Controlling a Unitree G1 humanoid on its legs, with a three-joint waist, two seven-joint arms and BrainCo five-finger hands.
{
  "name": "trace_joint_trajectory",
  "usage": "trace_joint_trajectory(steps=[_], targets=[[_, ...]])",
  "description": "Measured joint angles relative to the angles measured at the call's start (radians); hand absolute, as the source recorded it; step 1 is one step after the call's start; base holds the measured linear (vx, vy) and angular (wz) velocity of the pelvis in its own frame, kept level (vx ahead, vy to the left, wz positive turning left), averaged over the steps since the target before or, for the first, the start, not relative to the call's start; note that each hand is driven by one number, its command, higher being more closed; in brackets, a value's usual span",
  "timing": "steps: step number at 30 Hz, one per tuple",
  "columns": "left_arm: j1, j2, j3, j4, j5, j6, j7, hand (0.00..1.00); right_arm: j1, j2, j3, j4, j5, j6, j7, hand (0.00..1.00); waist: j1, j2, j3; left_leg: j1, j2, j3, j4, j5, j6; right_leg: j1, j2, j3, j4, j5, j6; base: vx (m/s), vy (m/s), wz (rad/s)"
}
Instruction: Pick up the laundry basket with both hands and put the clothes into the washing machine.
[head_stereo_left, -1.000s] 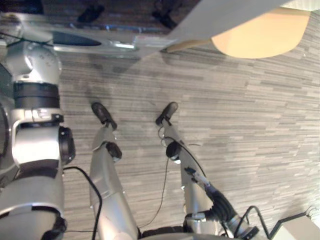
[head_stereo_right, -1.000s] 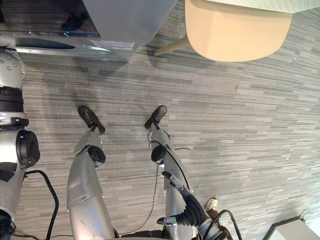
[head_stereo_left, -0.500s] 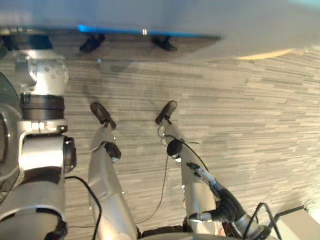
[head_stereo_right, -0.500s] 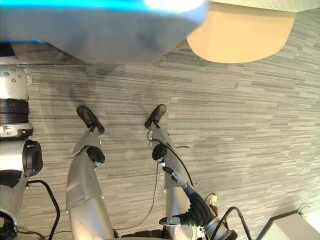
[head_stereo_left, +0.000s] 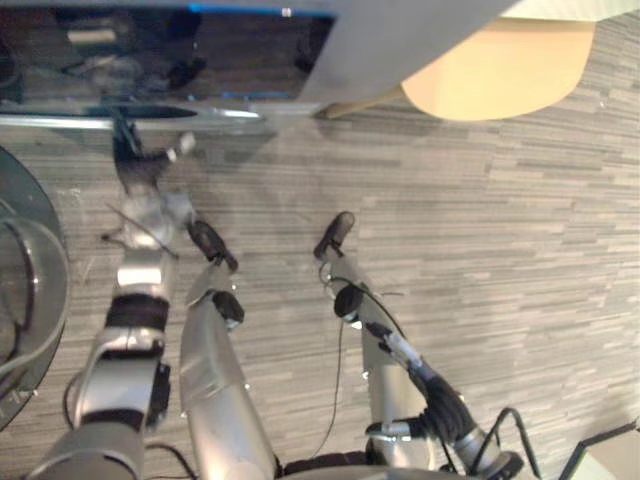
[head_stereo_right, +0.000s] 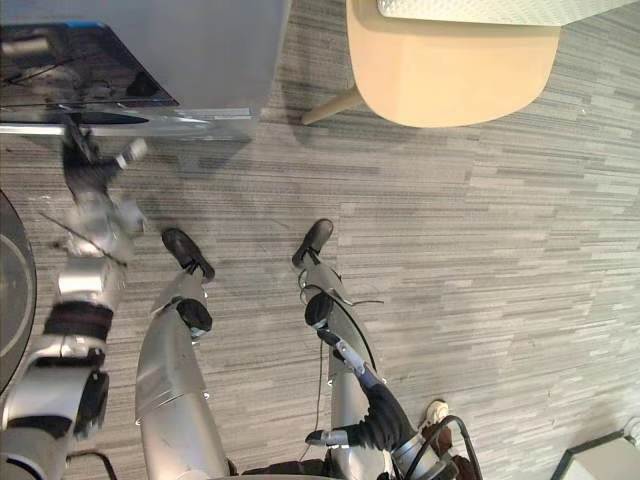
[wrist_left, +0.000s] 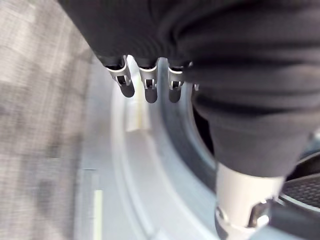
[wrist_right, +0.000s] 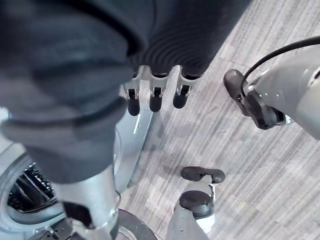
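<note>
The left arm, reaching forward along the left edge a second ago, has now drawn back over the floor, and its left hand (head_stereo_left: 140, 168) comes into sight just short of the silver band under the dark glossy panel (head_stereo_left: 200, 60). The washing machine's round glass door (head_stereo_left: 25, 290) now shows at the left edge. The blurred grey, blue-edged shape across the top half a second ago is gone, so the tan chair seat (head_stereo_left: 500, 70) is uncovered again.

My left hand (head_stereo_left: 141, 168) near glossy dark machine front (head_stereo_left: 200, 55). Round clear glass door (head_stereo_left: 28, 300) beside my arm; tan rounded chair seat (head_stereo_left: 500, 72) well apart.
</note>
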Motion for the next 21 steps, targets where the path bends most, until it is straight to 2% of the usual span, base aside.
trace_joint_trajectory(steps=[3,6,8,10,13,16,21], targets=[[0.147,-0.082,0.044,0.094,0.041,0.001,-0.054,0.0,-0.086,0.024,-0.039,0.134,0.004,0.022,0.017,0.0,0.013,0.002,-0.001,0.096,-0.024,0.001,-0.037,-0.015,-0.014,0.063,-0.018,0.011,0.024,-0.027,0.008,0.0,-0.038,0.12],[0.275,-0.186,0.078,0.196,0.057,0.002,-0.081,0.0,-0.187,0.132,-0.112,0.335,0.008,0.063,0.024,0.0,0.033,0.03,-0.018,0.185,-0.075,-0.032,-0.087,-0.014,-0.016,0.126,-0.035,0.025,0.046,-0.045,0.019,0.02,-0.011,0.17],[0.357,-0.272,0.078,0.246,0.075,0.002,-0.097,0.0,-0.237,0.189,-0.159,0.462,0.0,0.092,0.009,0.0,0.043,0.082,-0.049,0.233,-0.104,-0.055,-0.1,-0.011,-0.02,0.169,-0.058,0.022,0.071,-0.063,0.031,0.04,0.003,0.29],[0.427,-0.338,0.079,0.272,0.1,0.001,-0.1,0.0,-0.273,0.249,-0.202,0.591,-0.021,0.122,-0.005,0.0,0.059,0.121,-0.072,0.302,-0.124,-0.065,-0.107,-0.018,-0.023,0.231,-0.083,0.018,0.102,-0.092,0.044,0.06,0.02,0.29],[0.5,-0.377,0.092,0.279,0.13,-0.001,-0.1,0.0,-0.33,0.331,-0.251,0.769,-0.073,0.155,-0.035,0.0,0.061,0.156,-0.108,0.392,-0.137,-0.085,-0.105,-0.038,-0.03,0.329,-0.105,0.004,0.129,-0.129,0.058,0.05,0.006,0.27],[0.558,-0.41,0.069,0.277,0.143,-0.007,-0.1,0.0,-0.363,0.399,-0.319,0.921,-0.113,0.183,-0.079,0.0,0.061,0.176,-0.154,0.478,-0.155,-0.093,-0.11,-0.057,-0.036,0.417,-0.12,0.004,0.132,-0.146,0.073,0.05,-0.001,0.14],[0.622,-0.418,0.018,0.285,0.15,-0.022,-0.1,0.0,-0.409,0.444,-0.428,1.098,-0.096,0.195,-0.158,0.0,0.057,0.183,-0.245,0.603,-0.185,-0.089,-0.164,-0.065,-0.035,0.524,-0.116,0.045,0.078,-0.143,0.1,0.05,-0.002,-0.02]])
